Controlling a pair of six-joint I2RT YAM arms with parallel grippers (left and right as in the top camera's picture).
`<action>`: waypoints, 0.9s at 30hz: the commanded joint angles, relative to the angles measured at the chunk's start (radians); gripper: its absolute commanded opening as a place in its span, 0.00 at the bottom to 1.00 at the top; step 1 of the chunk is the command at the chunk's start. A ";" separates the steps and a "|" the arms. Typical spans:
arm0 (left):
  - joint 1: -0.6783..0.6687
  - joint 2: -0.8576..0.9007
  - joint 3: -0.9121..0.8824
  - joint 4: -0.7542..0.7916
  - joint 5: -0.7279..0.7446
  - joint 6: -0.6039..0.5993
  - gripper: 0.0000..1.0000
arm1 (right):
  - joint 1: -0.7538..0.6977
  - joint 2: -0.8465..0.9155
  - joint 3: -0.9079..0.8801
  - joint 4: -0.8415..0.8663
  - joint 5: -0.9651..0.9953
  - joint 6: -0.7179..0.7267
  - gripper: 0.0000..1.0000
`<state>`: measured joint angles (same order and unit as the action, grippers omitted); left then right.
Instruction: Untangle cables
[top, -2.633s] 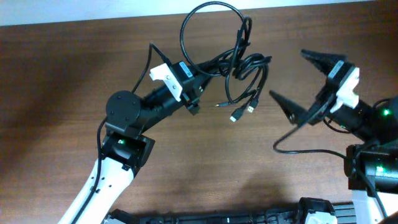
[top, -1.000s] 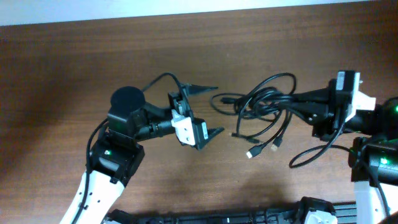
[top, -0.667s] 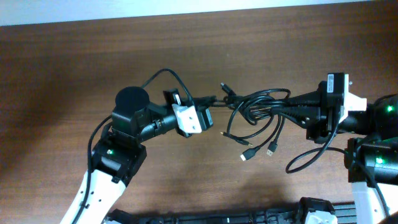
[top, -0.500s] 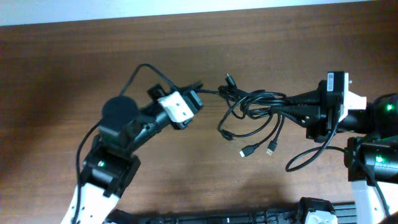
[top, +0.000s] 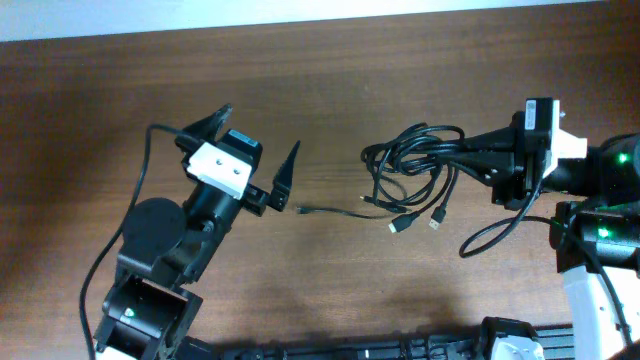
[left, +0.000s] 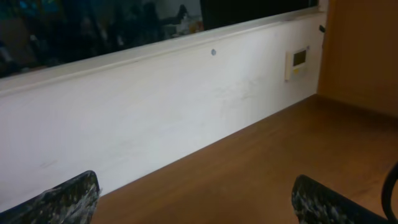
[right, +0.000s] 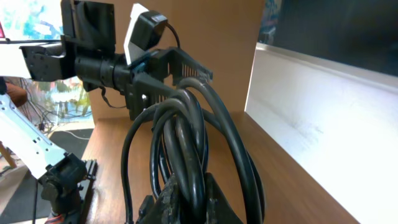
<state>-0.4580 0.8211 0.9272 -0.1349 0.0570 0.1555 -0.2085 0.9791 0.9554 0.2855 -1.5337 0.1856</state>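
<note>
The cables (top: 415, 160) are thin black cords bunched in loose loops, right of the table's middle. My right gripper (top: 470, 160) is shut on the bunch from the right. In the right wrist view the thick strands (right: 186, 143) run up from between the shut fingers of the right gripper (right: 189, 199). Two plug ends (top: 398, 226) hang toward the front. One strand (top: 335, 210) trails left and hangs in the air. My left gripper (top: 262, 126) stands wide open to the left of it, apart from every cord. In the left wrist view nothing lies between the left gripper's (left: 196, 205) fingertips (left: 68, 196).
A white wall (left: 155, 106) runs along the table's far edge. The right arm's own thick wire (top: 495, 235) loops down by its base. The left arm's wire (top: 150, 150) arcs beside its wrist. The left arm (right: 112, 56) shows beyond the bunch in the right wrist view.
The left gripper had shut on a cord beside the bunch and pulled it left. It has now opened, let go and drawn back left. A strand now hangs loose above the table.
</note>
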 joint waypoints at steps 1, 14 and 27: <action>0.002 0.025 0.001 0.008 0.141 -0.013 0.99 | 0.005 -0.005 0.006 0.071 -0.001 0.091 0.04; 0.002 0.066 0.001 0.327 0.588 -0.095 0.99 | 0.005 0.095 0.003 0.044 -0.018 0.093 0.04; -0.206 0.312 0.001 0.593 0.819 -0.220 0.99 | 0.005 0.103 0.003 0.044 -0.018 0.094 0.04</action>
<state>-0.6312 1.1034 0.9257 0.4313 0.8532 -0.0505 -0.2085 1.0840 0.9554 0.3260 -1.5467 0.2661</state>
